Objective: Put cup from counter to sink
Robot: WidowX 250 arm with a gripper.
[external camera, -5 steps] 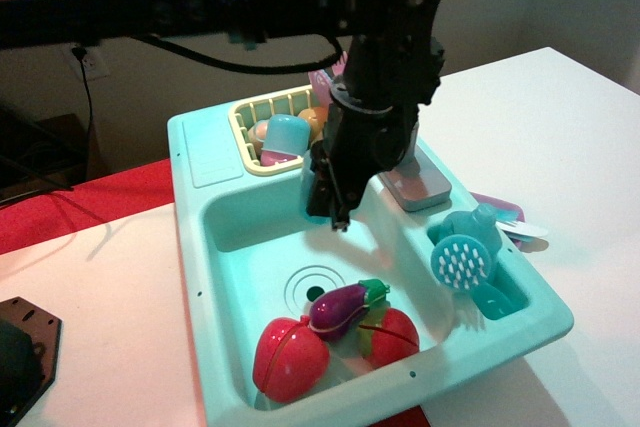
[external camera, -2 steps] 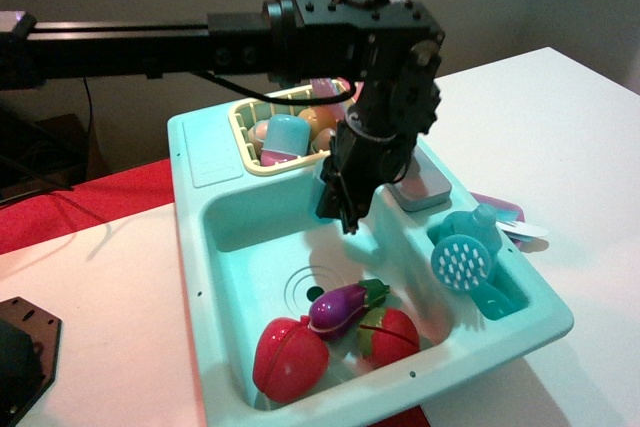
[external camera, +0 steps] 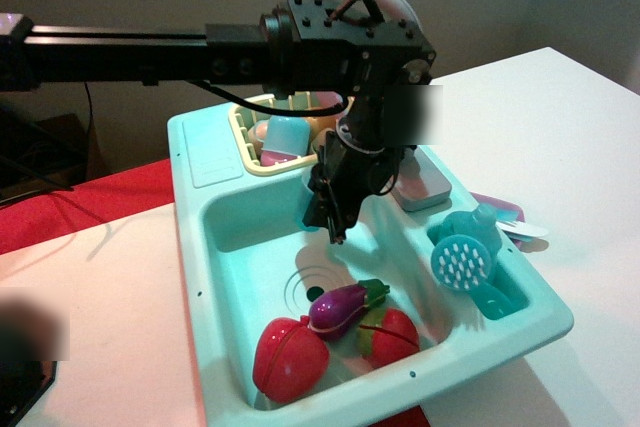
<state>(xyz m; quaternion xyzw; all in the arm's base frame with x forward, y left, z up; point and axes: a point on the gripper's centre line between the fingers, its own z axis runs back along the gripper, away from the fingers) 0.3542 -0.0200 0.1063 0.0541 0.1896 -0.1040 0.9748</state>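
The teal-blue cup (external camera: 474, 223) is at my gripper's fingers, over the back of the basin. The sink (external camera: 235, 222) is a deep mint-green basin with a ringed drain (external camera: 305, 287) and a grey tap (external camera: 418, 185). My black gripper (external camera: 335, 227) hangs over the back of the basin, fingers pointing down, holding the cup. The fingers merge into one dark wedge, so I cannot see a gap. Part of the cup shows beside them.
A purple eggplant (external camera: 345, 305), a red apple (external camera: 288, 359) and a strawberry (external camera: 392, 335) lie in the front of the basin. A yellow dish rack (external camera: 245, 142) at the back holds a paler blue cup with pink base (external camera: 285, 137). White tabletop (external camera: 560, 147) lies to the right.
The gripper has shifted a little left and down over the basin. The cup has moved with it; the toys in the sink have not moved.
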